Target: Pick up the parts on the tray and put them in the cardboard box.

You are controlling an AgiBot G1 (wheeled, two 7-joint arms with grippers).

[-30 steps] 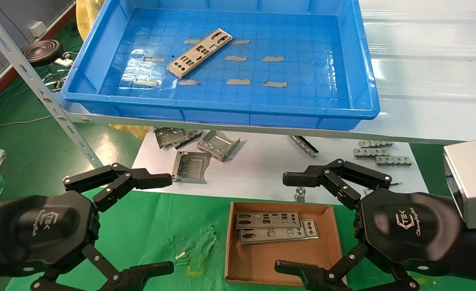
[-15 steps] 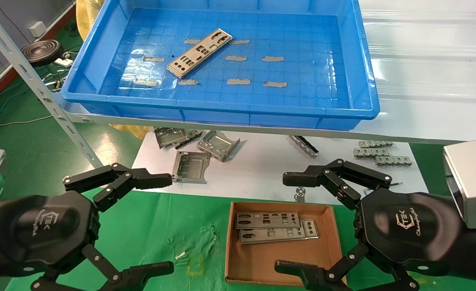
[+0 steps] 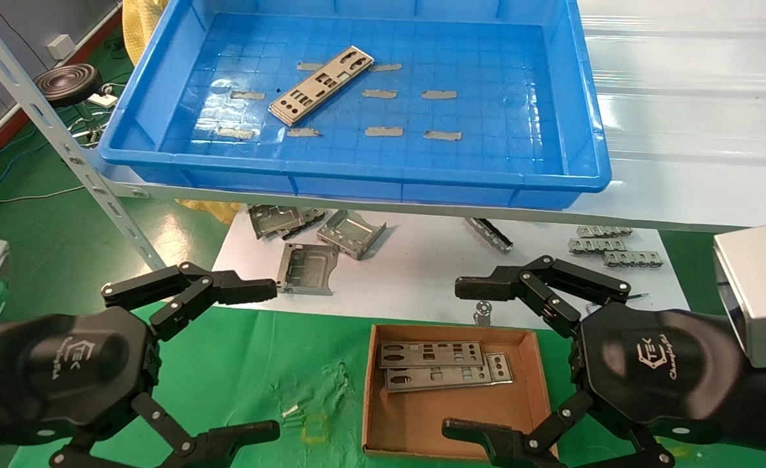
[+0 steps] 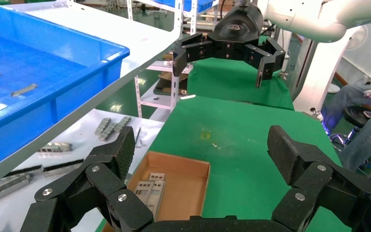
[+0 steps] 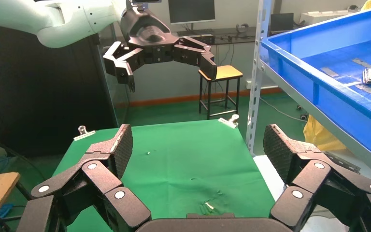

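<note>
The left gripper (image 3: 253, 356) hung with its jaws spread wide and empty above the green cloth (image 3: 246, 364), and the right gripper (image 3: 471, 357) stood equally wide, straddling the small shallow brown cardboard box (image 3: 415, 416), where two thin silver-grey punched metal plates (image 3: 445, 364) lay overlapping. Both looked parked low, probably to keep the reach open. Well ahead of both jaws, one more such plate (image 3: 321, 84) lay slantwise in the large blue plastic tray (image 3: 370, 179) on the shelf.

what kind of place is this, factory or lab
Probably a robot test lab set up as a factory workstation: a blue tray on metal shelving, stamped metal plates, and an office desk with monitor behind.
</note>
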